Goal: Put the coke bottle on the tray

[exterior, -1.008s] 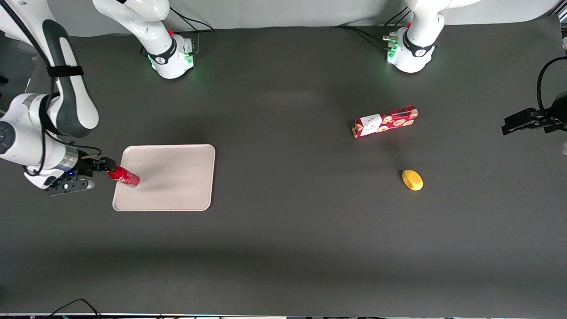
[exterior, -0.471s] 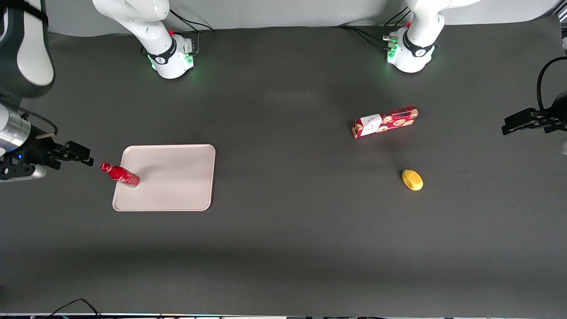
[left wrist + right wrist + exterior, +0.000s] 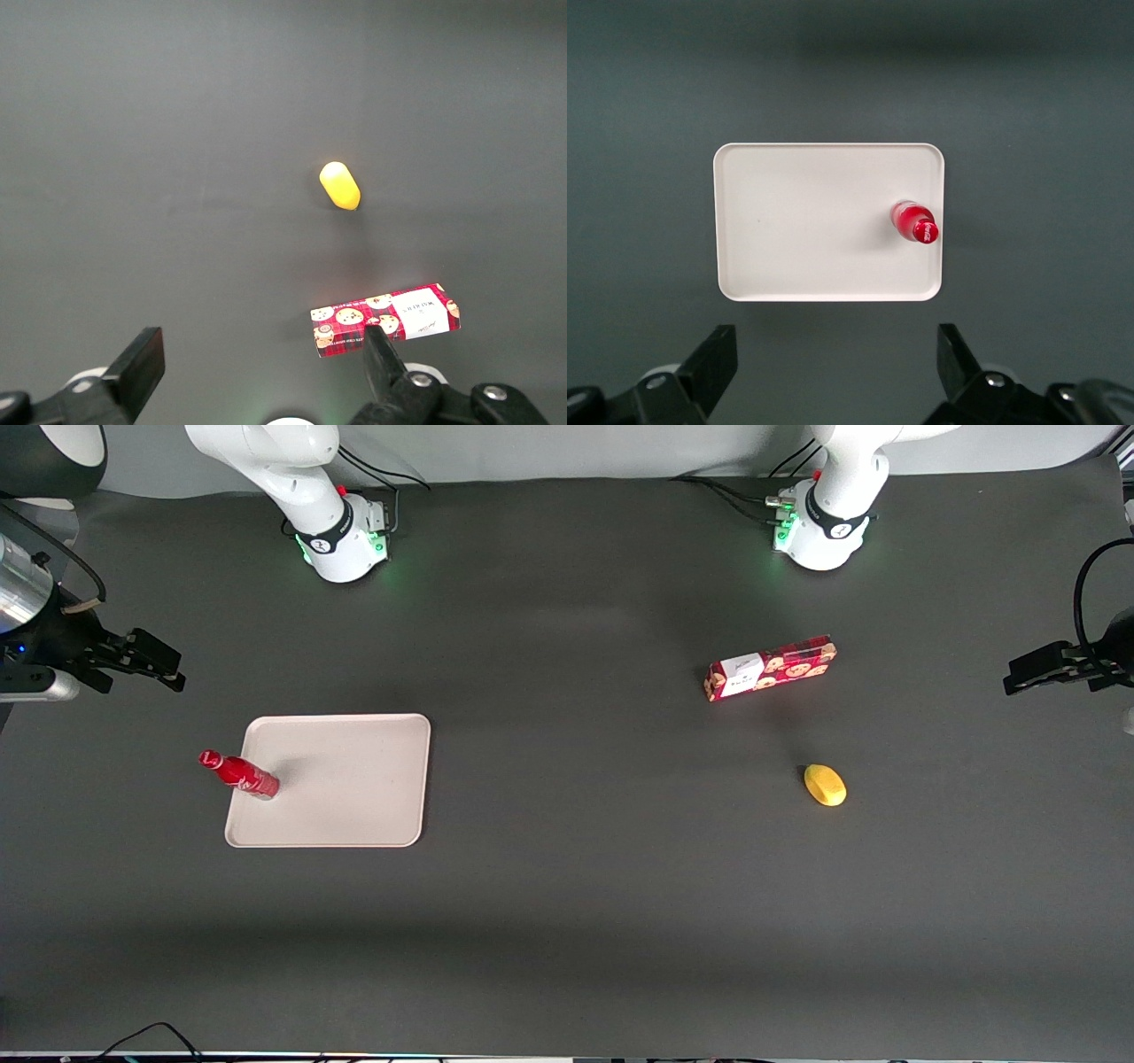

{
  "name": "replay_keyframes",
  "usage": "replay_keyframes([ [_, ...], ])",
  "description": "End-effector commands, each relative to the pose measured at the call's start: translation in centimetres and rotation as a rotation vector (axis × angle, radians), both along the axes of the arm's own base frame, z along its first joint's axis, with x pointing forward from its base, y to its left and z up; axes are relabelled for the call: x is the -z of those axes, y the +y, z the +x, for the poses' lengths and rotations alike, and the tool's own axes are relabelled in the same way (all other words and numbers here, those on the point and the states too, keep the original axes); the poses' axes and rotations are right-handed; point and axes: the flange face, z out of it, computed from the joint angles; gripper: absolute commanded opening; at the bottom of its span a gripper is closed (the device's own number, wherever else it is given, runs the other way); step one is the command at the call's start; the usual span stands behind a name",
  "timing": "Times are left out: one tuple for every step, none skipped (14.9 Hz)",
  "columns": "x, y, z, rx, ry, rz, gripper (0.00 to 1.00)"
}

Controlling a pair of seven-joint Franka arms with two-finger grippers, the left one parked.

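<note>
The small red coke bottle (image 3: pixel 239 773) stands upright on the beige tray (image 3: pixel 345 779), close to the rim at the working arm's end; in the right wrist view the bottle (image 3: pixel 914 221) shows from above on the tray (image 3: pixel 806 221). My right gripper (image 3: pixel 164 666) is open and empty, high above the table, farther from the front camera than the tray and well apart from the bottle. In the right wrist view its fingers (image 3: pixel 713 354) stand wide apart over bare table.
A red cookie box (image 3: pixel 771 667) and a yellow lemon-like object (image 3: pixel 825 785) lie toward the parked arm's end of the table. Both show in the left wrist view, the box (image 3: pixel 385 319) and the yellow object (image 3: pixel 340 185). The robot bases stand at the table's back edge.
My gripper has let go of the bottle, which stays standing on the tray. The gripper has drawn away from it and moved up and away from the front camera.
</note>
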Motion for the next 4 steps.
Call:
replay_keyframes([
  [-0.53,-0.23,-0.63,0.01,-0.003,-0.015,1.0],
  [-0.46,-0.22,-0.64,0.01,-0.001,-0.013,1.0],
  [-0.45,-0.19,-0.59,0.01,-0.001,-0.01,1.0],
  [-0.67,-0.23,-0.57,0.012,-0.006,-0.005,1.0],
])
